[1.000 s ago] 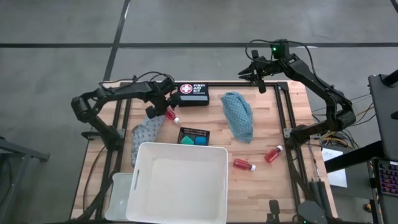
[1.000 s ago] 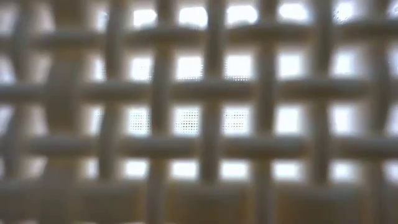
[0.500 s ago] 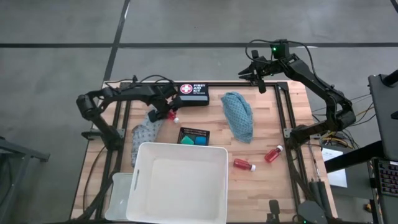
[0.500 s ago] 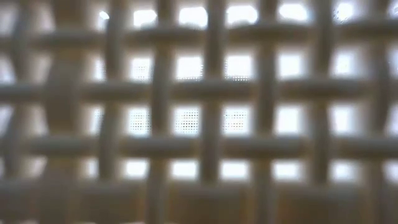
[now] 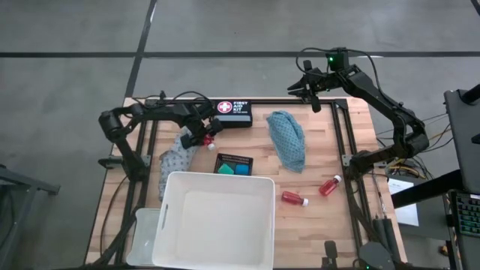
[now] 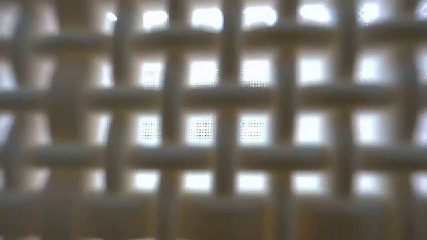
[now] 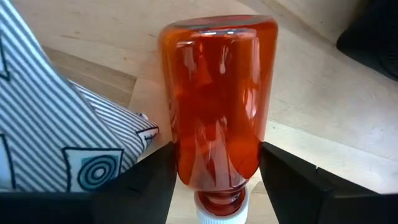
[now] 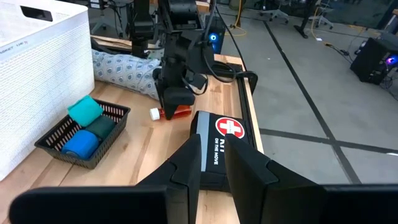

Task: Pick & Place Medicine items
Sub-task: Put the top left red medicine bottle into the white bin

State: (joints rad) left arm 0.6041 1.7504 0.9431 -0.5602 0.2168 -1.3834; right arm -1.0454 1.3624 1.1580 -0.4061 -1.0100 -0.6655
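Wooden tabletop on grey floor, seen from the high view: left arm reaches in low from the left edge, elbow bent, forearm running across the back of the table, left gripper clamped on a red bottle lying on its side, white cap away from the first aid kit. Grey patterned cloth lies just beside the gripper, on the tub side. Black mesh tray holds green and blue rolls, between the bottle and the big white tub. Teal cloth is bunched right of the tray. Two more red bottles lie near the right front, apart from each other. Right arm is folded up high, right gripper hanging past the table's back right corner, holding nothing. Low view: filled by a blurred white lattice wall, nothing else readable. Left wrist view: red bottle sits between the two dark fingers, base nearest the camera, fingers pressed on both sides; striped cloth touches the bottle's side. Right wrist view: own fingers nearly shut, narrow gap, empty, pointed at the first aid kit; beyond it the left gripper grips the bottle on the wood, mesh tray with rolls nearby.
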